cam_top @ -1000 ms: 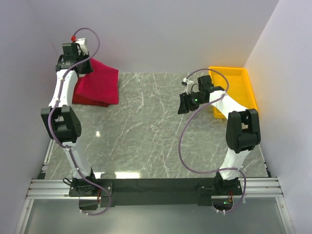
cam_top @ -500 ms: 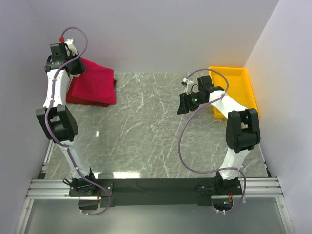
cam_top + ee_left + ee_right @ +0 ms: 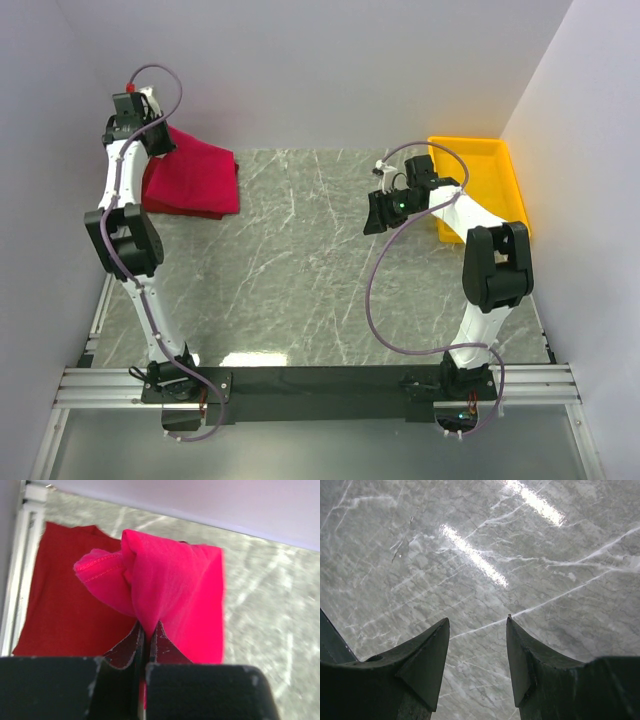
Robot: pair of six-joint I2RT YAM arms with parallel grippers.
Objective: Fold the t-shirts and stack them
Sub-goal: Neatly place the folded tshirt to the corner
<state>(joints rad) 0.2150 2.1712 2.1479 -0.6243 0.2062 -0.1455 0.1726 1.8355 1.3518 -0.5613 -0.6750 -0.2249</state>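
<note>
The crimson-pink t-shirt (image 3: 205, 175) lies folded over the darker brick red t-shirt (image 3: 160, 200) at the table's far left corner. My left gripper (image 3: 158, 135) is shut on a bunched edge of the pink shirt and holds it lifted. In the left wrist view the pink shirt (image 3: 175, 585) rises from the closed left gripper (image 3: 147, 630), with the brick red shirt (image 3: 65, 590) flat beneath it on the left. My right gripper (image 3: 380, 212) is open and empty above bare marble; the right wrist view shows the gripper (image 3: 477, 622) about half open.
A yellow plastic tray (image 3: 490, 180) stands at the far right against the wall. White walls close in the left, back and right sides. The grey marble table (image 3: 300, 270) stretches between the arms.
My left gripper moved left and down with the pink shirt's edge, then slightly right again; the pink shirt now lies lower and flatter over the brick red one. The right arm stayed still.
</note>
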